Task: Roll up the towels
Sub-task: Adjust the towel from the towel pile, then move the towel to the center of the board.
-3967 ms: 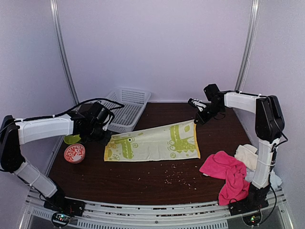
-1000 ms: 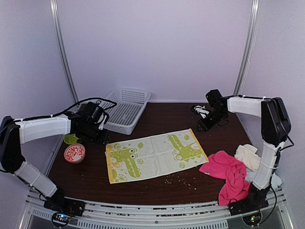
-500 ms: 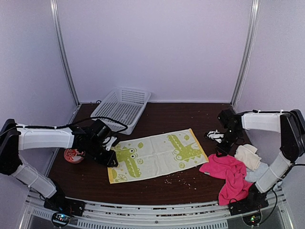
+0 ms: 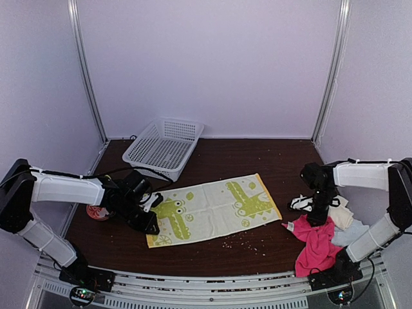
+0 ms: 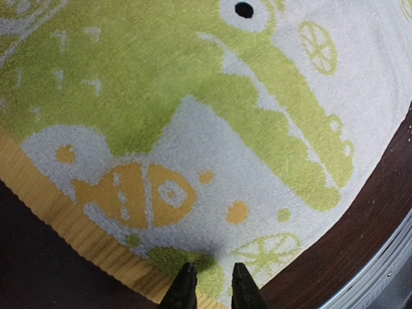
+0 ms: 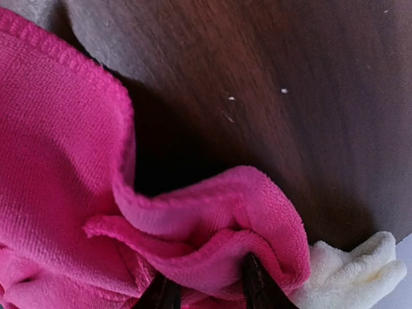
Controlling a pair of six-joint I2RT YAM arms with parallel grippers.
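lime towel (image 4: 212, 209): l gripper (image 5: 210, 290) at edge; r gripper (image 6: 205, 293) part open at pink towel (image 6: 58, 161)

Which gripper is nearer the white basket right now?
Left. The left gripper sits just in front of the basket, at the lime-yellow towel's near left corner. The right gripper is far across the table, down on the pink towel.

A robotics lab test cell; plain pale-lilac panels (image 4: 212, 64) close the back and both sides, metal uprights (image 4: 88, 77) standing at the rear corners; the left arm (image 4: 64, 188) and the right arm (image 4: 364, 174), white and black, rise from an aluminium rail (image 4: 212, 288) along the near edge of a dark wooden table (image 4: 219, 158); a white basket (image 4: 161, 151) and a hot-pink towel (image 4: 315, 244) lie on it.
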